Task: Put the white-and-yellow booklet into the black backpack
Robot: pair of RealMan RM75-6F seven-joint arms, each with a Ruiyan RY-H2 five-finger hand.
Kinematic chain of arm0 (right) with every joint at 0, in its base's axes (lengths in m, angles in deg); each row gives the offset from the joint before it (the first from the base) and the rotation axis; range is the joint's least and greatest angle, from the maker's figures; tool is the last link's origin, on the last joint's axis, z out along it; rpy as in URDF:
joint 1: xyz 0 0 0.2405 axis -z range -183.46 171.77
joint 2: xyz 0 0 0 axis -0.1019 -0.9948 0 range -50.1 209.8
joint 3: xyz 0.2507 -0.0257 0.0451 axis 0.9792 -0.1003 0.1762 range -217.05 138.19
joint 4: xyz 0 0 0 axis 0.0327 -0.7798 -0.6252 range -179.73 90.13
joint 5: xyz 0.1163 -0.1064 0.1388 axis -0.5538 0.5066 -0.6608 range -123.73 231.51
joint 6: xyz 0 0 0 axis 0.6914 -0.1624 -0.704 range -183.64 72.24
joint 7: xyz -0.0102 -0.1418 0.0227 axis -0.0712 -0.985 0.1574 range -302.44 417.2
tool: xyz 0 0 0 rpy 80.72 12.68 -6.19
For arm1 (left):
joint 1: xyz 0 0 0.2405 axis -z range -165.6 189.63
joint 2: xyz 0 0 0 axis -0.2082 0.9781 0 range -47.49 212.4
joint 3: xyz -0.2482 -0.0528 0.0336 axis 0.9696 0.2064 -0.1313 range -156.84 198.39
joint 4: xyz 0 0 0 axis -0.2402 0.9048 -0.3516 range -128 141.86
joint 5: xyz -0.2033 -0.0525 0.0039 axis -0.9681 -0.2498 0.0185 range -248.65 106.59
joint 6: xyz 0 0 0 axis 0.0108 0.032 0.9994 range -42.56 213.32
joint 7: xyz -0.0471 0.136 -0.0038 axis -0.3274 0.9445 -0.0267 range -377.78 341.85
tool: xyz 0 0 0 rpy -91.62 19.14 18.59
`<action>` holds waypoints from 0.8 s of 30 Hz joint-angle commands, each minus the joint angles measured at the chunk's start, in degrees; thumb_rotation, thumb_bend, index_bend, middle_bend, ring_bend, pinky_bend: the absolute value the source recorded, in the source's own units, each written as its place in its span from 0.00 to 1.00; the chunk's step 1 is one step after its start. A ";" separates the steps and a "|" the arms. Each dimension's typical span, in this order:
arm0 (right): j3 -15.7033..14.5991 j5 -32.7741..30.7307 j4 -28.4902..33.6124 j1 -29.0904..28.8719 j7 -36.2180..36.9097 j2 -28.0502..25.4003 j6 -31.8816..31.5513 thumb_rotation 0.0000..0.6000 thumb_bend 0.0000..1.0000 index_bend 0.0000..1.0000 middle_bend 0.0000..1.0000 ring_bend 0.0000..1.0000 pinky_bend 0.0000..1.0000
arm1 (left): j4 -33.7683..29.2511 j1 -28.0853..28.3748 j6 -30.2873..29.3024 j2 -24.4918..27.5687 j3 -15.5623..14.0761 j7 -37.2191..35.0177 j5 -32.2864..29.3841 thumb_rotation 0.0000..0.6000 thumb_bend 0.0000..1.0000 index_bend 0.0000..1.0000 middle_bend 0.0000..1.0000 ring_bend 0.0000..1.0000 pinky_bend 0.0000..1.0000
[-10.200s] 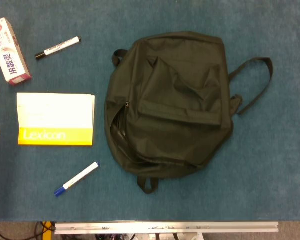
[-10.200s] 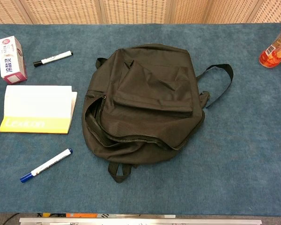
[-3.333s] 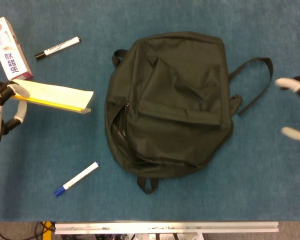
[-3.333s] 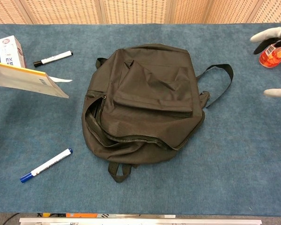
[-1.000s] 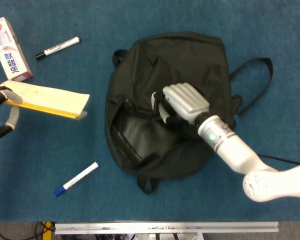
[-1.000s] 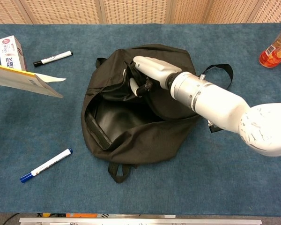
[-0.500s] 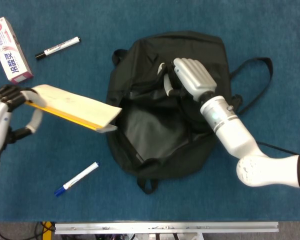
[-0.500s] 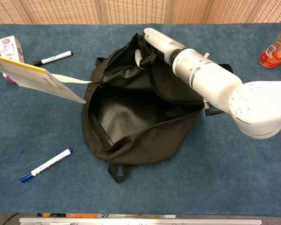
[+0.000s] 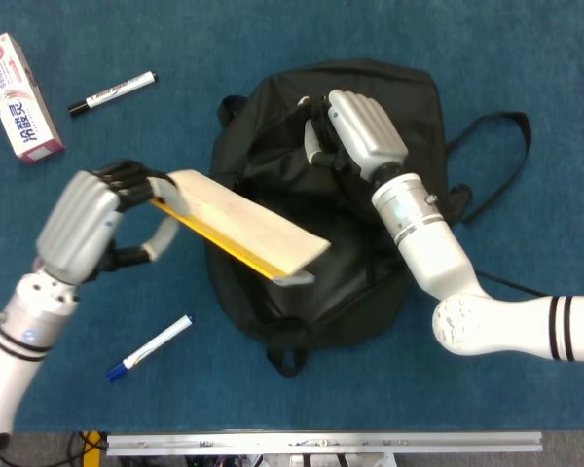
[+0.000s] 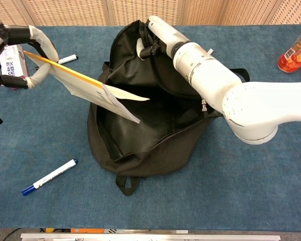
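Observation:
The black backpack [image 9: 389, 282] [image 10: 155, 140] lies at the table's middle with its main opening pulled wide. My right hand [image 9: 360, 131] [image 10: 155, 35] grips the upper flap and holds it lifted. My left hand [image 9: 92, 224] [image 10: 17, 47] holds the white-and-yellow booklet [image 9: 238, 229] [image 10: 90, 88] by its left end. The booklet is tilted, and its free end hangs over the open mouth of the backpack, above the dark lining.
A blue-capped marker [image 9: 148, 347] [image 10: 47, 177] lies front left, and a black-capped marker [image 9: 112, 93] [image 10: 66, 59] at back left. Beside that one sits a pink-and-white box [image 9: 19, 97] [image 10: 10, 63]. An orange bottle [image 10: 295, 52] stands at far right. A backpack strap [image 9: 496, 161] loops out to the right.
My left hand has carried the booklet rightward, from beside the backpack to over its opening. My right hand has lifted the flap a little higher, widening the mouth.

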 commanded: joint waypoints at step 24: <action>6.06 6.60 -4.06 -2.20 7.92 7.25 -2.64 1.00 0.71 0.63 0.60 0.60 0.83 | 0.86 7.63 8.04 -9.56 3.94 -4.83 -8.94 1.00 0.41 0.61 0.52 0.49 0.43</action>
